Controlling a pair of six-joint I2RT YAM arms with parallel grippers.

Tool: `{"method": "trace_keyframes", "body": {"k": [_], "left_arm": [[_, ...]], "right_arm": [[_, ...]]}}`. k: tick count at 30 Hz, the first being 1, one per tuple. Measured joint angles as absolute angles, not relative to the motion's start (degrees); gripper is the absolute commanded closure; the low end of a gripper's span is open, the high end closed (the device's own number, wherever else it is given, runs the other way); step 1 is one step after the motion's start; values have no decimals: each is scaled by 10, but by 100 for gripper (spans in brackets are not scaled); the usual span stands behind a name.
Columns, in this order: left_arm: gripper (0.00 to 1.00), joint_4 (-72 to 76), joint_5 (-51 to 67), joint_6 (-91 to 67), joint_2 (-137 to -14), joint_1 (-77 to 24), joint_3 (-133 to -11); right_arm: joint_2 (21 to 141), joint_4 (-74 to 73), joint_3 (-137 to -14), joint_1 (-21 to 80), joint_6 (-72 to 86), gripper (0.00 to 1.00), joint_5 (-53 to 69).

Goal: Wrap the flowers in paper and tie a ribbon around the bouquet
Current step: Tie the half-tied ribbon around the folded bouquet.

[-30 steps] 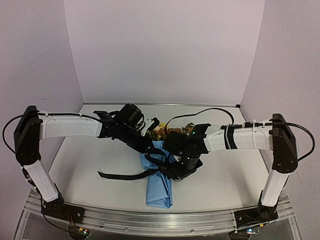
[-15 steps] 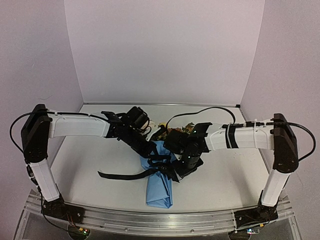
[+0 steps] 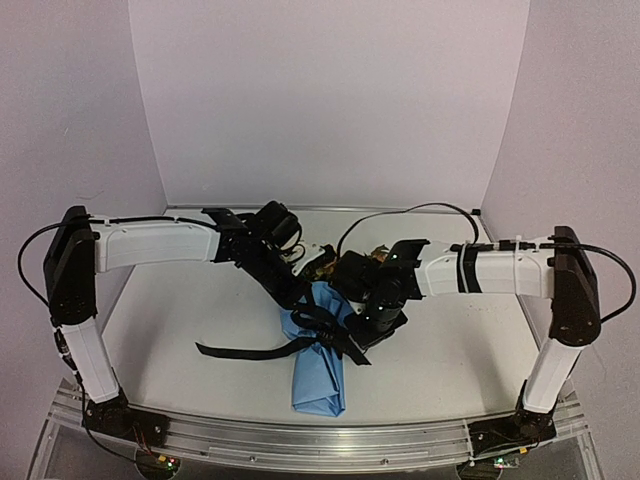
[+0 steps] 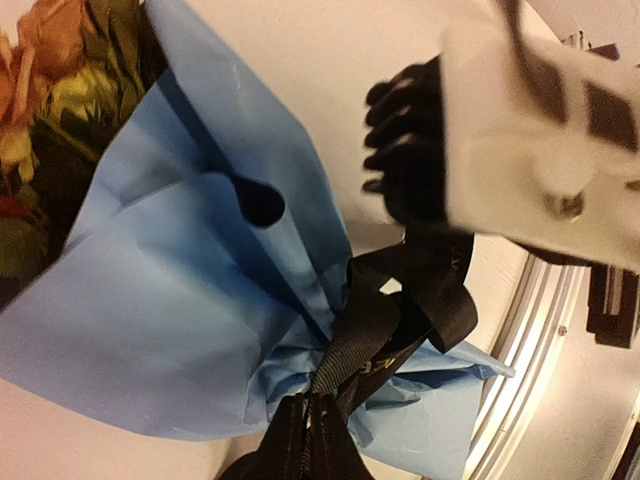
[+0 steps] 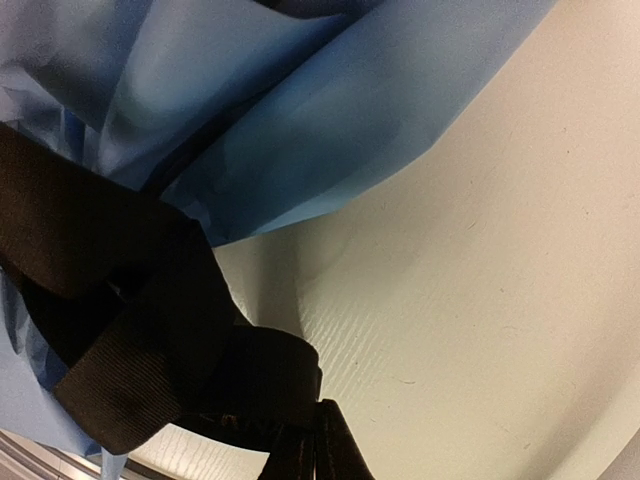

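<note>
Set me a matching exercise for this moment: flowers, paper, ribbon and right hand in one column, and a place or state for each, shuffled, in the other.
Things:
1. flowers
2. paper
3. ribbon
4. right hand

Places or states:
A. shut on the ribbon
B. rolled up, light blue, lying on the table
C. cinched round the paper, one end trailing loose toward the left arm's side
D. poking out of the paper's far end

Pairs: 1-D, 2-B, 3-C, 4-A
</note>
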State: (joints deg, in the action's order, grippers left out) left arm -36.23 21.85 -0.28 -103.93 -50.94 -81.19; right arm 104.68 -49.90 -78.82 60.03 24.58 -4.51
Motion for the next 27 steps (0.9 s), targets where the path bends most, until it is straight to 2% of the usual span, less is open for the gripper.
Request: {"method": "trace_keyframes", "body": {"k": [5, 9, 12, 18, 21, 27], "left_arm": [[81, -358, 223, -2, -1064, -509, -842], [69, -336, 223, -30, -1070, -508, -832], [55, -294, 213, -68, -1050, -508, -790], [44, -230, 157, -181, -946, -509, -681], [42, -194, 130, -251, -882, -509, -637], [47, -135, 117, -388, -817, -510, -553]], "right_arm": [[1047, -503, -796, 599, 245, 100, -46], [1047, -509, -796, 598, 245, 100, -47], [1047, -508, -796, 598, 245, 100, -48], [1047, -500, -796, 598, 248, 100, -46], [1047, -490, -796, 598, 254, 100, -44], [1047, -472, -795, 598, 264, 100, -39]]}}
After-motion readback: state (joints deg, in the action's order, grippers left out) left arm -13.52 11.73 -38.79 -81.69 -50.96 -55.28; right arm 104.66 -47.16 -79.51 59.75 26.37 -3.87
